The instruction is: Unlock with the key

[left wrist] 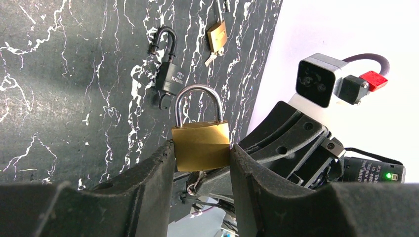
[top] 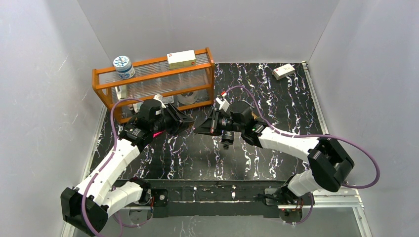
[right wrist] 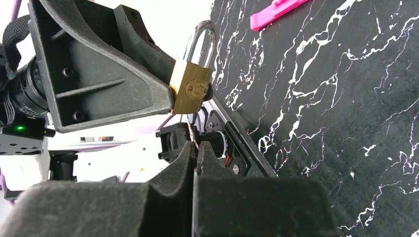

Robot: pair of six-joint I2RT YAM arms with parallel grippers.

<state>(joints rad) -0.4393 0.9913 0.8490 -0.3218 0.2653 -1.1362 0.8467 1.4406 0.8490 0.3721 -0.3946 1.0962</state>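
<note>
Top external: left gripper (top: 187, 122) and right gripper (top: 197, 131) tip to tip over the black marble table (top: 276, 113), just in front of the orange rack (top: 153, 84). Nothing between the tips resolvable from up here: too small, dark on dark.

Left wrist: brass padlock (left wrist: 200, 145) clamped by its body sides between the left fingers (left wrist: 153, 173), held off the table. Shackle up, both legs apparently seated in the body. Underside hidden behind the fingers, with only a few wire-like bits poking out below. Right arm's housing just behind, partly cut off by one finger. On the table beyond: black padlock (left wrist: 167, 79) lying flat with its shackle swung open. Second brass padlock (left wrist: 217, 35) cropped by the top edge, with a small key-like bit at its lower end, too blurry to confirm.

Right wrist: right fingers (right wrist: 180, 165) pressed together, no gap at the seam. Thin strand (right wrist: 190, 131) running from the seam up toward the held padlock's bottom. No clear sight of the key, so can't tell if pinched between the pads. Round disc on the padlock face toward this camera, slot detail too soft to read. Pink strip (right wrist: 276, 12) flat on the table, cropped at the top edge.
</note>
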